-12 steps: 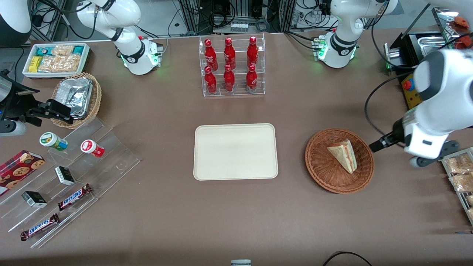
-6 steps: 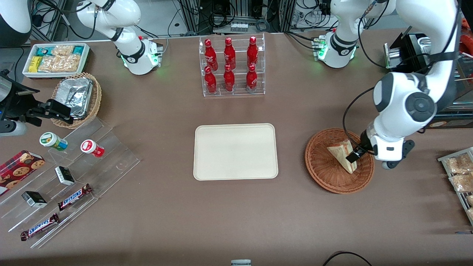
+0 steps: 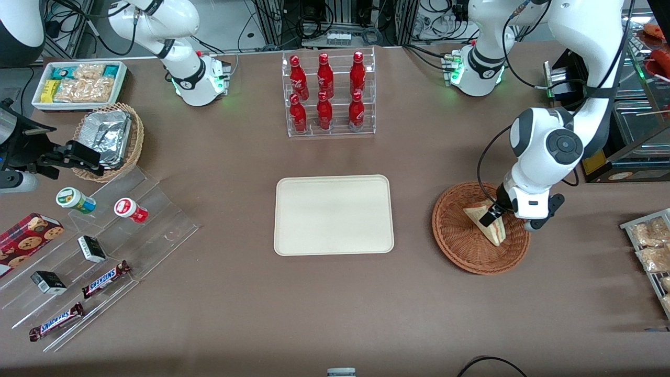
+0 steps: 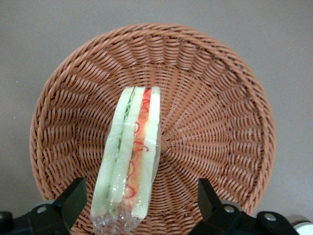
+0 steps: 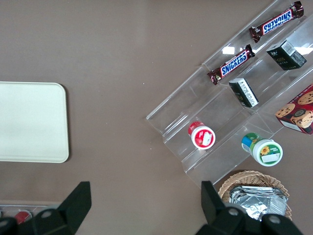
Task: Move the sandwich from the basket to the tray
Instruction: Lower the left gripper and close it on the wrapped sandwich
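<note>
The sandwich [image 3: 484, 222] is a plastic-wrapped wedge lying in the reddish-brown wicker basket [image 3: 454, 238], toward the working arm's end of the table. In the left wrist view the sandwich [image 4: 129, 156] shows its red and green filling edge inside the basket [image 4: 215, 107]. My left gripper [image 3: 494, 213] hangs well above the sandwich, open, its fingers not yet around the wedge, not touching it. The cream tray [image 3: 333, 214] lies bare at the table's middle; a corner of it also shows in the right wrist view [image 5: 29, 122].
A clear rack of red bottles [image 3: 327, 94] stands farther from the camera than the tray. A metal rack of snack packets [image 3: 649, 246] lies beside the basket at the table's edge. A clear stepped shelf with snacks [image 3: 89, 251] and a foil-packet basket [image 3: 107, 139] lie toward the parked arm's end.
My left arm has swung in from the table's edge over the basket, and the gripper has come down over the sandwich. The sandwich has not moved.
</note>
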Available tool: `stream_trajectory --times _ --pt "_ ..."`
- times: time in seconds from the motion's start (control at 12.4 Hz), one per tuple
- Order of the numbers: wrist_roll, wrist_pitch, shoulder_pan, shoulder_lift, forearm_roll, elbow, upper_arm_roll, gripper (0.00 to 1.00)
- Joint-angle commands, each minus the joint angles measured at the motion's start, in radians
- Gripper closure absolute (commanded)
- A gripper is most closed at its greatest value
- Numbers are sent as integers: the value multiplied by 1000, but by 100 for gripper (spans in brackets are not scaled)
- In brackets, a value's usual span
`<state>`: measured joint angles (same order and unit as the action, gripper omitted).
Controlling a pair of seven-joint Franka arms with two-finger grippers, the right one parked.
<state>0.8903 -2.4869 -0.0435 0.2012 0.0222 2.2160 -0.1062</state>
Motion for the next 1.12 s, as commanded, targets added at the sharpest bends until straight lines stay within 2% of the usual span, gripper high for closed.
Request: stream_trajectory --times 0.0,0.24,0.56,0.64,0.72,0.8,0.88,1.04 --pt "30 -20 -9 -10 28 30 5 0" --pt "30 -21 -9 -2 68 48 5 0" --pt "30 -27 -9 23 70 51 5 2" --pt "30 -32 -9 26 70 47 5 12" --pt "22 -32 -9 29 71 41 5 39" --pt "22 -27 -9 40 80 18 5 73" --pt "21 -23 -9 44 84 5 5 97" --pt "16 5 -9 47 84 -33 5 100"
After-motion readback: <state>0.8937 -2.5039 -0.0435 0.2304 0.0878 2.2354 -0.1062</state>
